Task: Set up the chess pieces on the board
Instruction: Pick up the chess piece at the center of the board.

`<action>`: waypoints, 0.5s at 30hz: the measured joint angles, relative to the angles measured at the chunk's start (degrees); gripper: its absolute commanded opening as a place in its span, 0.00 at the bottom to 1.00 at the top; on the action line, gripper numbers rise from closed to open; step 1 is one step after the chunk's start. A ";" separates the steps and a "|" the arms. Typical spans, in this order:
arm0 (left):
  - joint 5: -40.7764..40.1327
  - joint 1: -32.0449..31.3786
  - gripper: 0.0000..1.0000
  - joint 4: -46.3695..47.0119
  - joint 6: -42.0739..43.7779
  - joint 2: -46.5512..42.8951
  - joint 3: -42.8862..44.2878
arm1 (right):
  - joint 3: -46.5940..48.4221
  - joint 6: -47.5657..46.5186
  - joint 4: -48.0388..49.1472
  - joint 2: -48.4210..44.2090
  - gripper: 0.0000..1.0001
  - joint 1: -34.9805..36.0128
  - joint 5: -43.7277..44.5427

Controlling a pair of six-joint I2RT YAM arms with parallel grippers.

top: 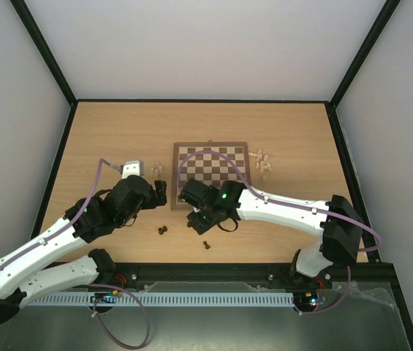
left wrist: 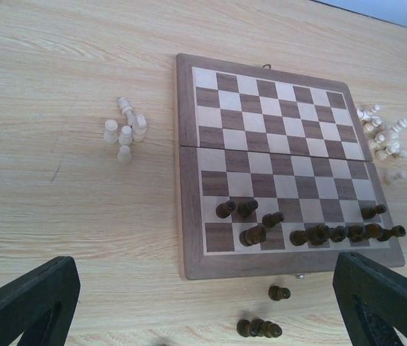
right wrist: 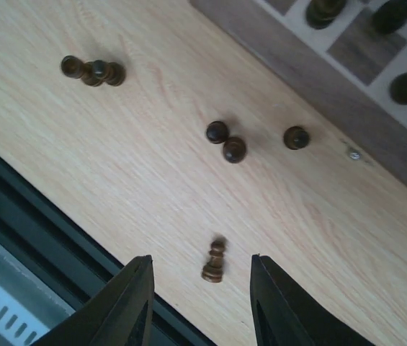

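My right gripper (right wrist: pixel 200 261) hangs low over the table (right wrist: pixel 153 194), a little in front of the near edge of the board (right wrist: pixel 318 94). Its two fingers stand apart and hold nothing. Between them one dark piece (right wrist: pixel 214 262) is on the wood and touches neither finger. I think it lies on its side, but I cannot be sure. Its long axis runs along the gap between my fingers, with the head turned towards the board, so the fingers would close across its thin body; this is the relation that matters for the coming move. Closer to the board stand a dark pair (right wrist: pixel 225 140) and one single dark piece (right wrist: pixel 296 137), and one small dark group (right wrist: pixel 91 70) is further to the side. All of these are in front of the board, where my right arm is the nearer one. My left gripper (left wrist: pixel 204 263) is fully open and empty, and it hovers off the near left corner of the board. On the board, many dark pieces (left wrist: pixel 311 232) fill part of the two near rows. The pale pieces wait in two heaps off the board, one on its left side (left wrist: pixel 124 131) and one on its right side (left wrist: pixel 383 133).
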 measured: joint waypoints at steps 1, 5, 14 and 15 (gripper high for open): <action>0.02 0.04 0.99 -0.04 -0.04 -0.04 0.13 | -0.24 0.33 0.37 0.09 0.40 0.74 0.00; 0.46 0.13 0.99 -0.17 -0.39 -0.83 0.48 | -0.68 1.07 2.14 1.81 0.41 2.19 0.24; 0.87 0.15 0.99 -2.40 -1.60 -4.33 0.48 | -0.57 1.51 5.05 10.86 0.41 2.19 3.34; 0.87 0.17 0.99 -2.64 -1.68 -4.63 0.48 | -0.57 1.55 5.14 11.63 0.40 2.19 3.69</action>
